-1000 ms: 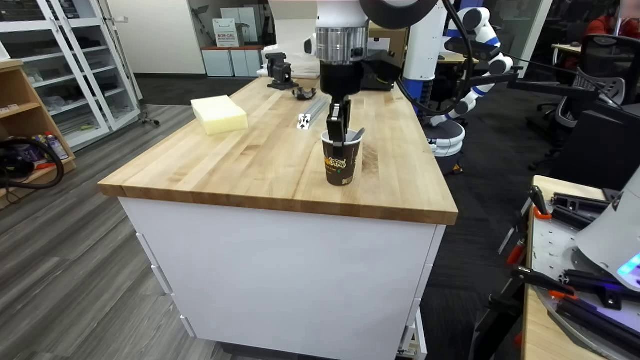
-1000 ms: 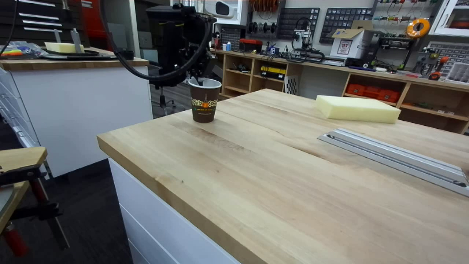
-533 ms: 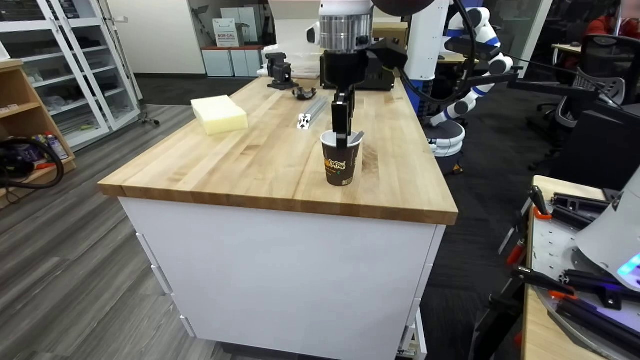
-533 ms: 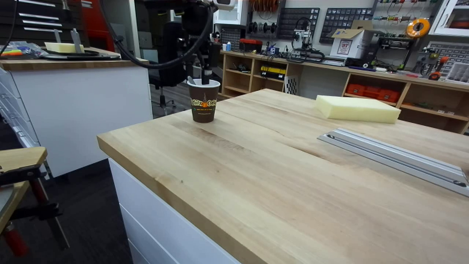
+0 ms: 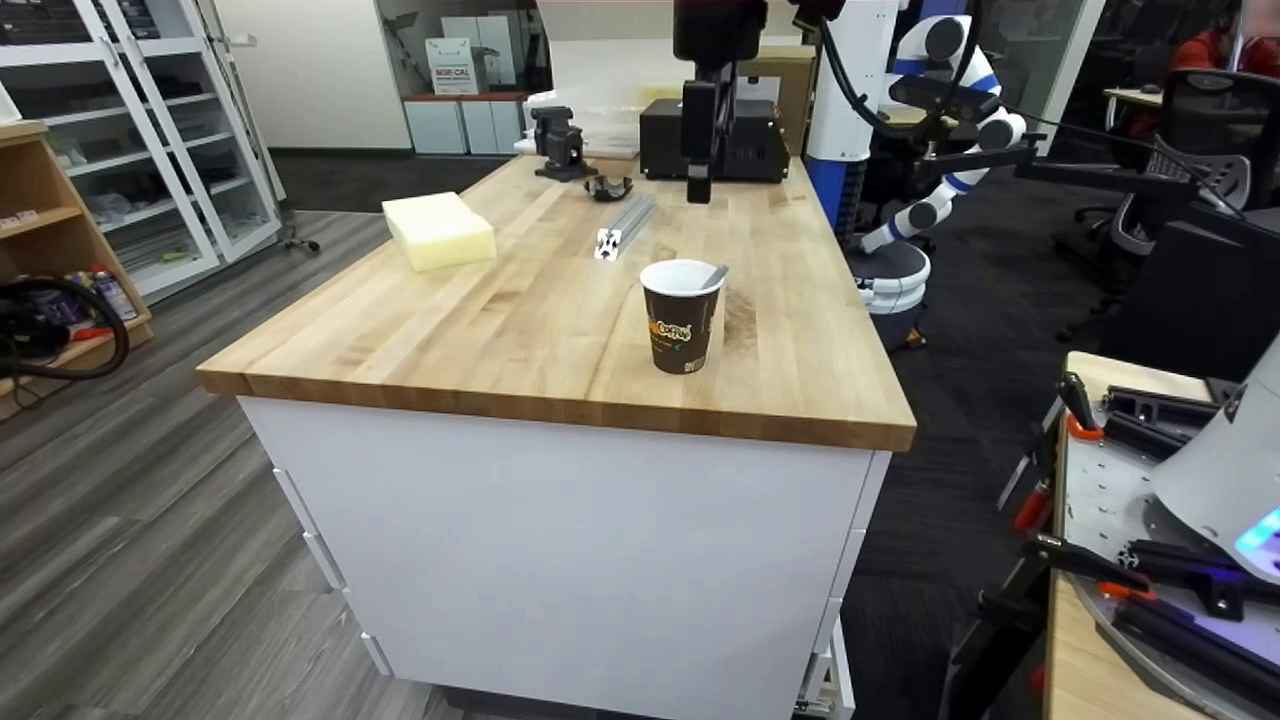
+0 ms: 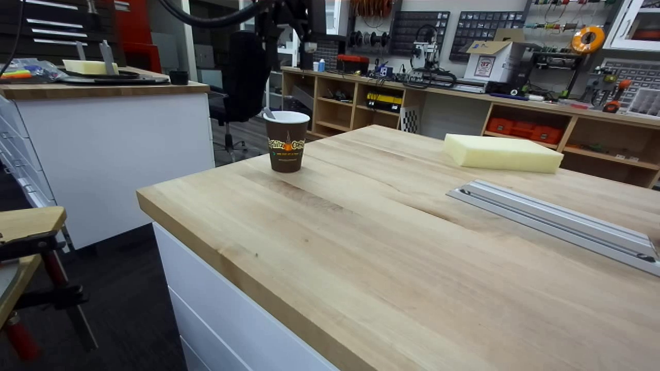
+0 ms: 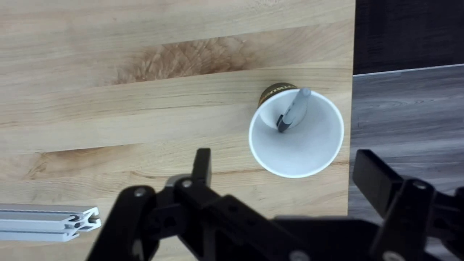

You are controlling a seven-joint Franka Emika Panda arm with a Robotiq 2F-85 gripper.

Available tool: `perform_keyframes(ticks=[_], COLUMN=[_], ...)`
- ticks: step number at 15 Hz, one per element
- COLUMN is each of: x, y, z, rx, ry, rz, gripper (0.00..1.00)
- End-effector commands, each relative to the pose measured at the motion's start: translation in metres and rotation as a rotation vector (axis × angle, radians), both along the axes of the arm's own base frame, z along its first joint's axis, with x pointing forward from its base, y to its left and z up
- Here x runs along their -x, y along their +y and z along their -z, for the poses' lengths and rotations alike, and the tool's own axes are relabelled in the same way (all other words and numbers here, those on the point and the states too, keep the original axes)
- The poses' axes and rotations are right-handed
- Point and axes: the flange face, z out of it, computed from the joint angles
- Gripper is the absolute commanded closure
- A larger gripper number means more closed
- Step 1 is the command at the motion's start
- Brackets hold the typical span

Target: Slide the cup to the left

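Observation:
The cup (image 5: 682,318), dark brown with a white rim, stands upright close to the near end of the wooden table, seen in both exterior views. A grey marker (image 7: 294,108) leans inside the cup (image 7: 296,145) in the wrist view. My gripper (image 5: 698,190) hangs well above the cup, touching nothing. From the wrist, the gripper (image 7: 282,159) is wide open, its two black fingers apart on either side below the cup's rim in the picture, with nothing held. In an exterior view the gripper (image 6: 289,36) is partly cut off at the top.
A pale yellow foam block (image 5: 440,230) lies on the table (image 5: 560,330). An aluminium profile (image 6: 551,221) lies farther along it. A black vise (image 5: 560,145) and a black box (image 5: 740,140) stand at the far end. The table's edge (image 7: 349,163) runs close beside the cup.
My gripper has risen from the cup's rim, where its fingers were, to well above it, drifting slightly right in both exterior views. The cup stands practically where it was.

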Motion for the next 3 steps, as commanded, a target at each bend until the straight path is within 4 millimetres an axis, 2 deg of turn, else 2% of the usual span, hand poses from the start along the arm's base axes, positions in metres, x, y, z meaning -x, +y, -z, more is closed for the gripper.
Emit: perform_keyframes(ticks=[1,3], x=[0.0004,0.0007], y=[-0.0022,-0.002], z=[-0.0039,-0.0043], rx=[0.0,0.0], ry=[-0.003,-0.002], rz=[0.004,0.004], gripper=[0.0,0.0])
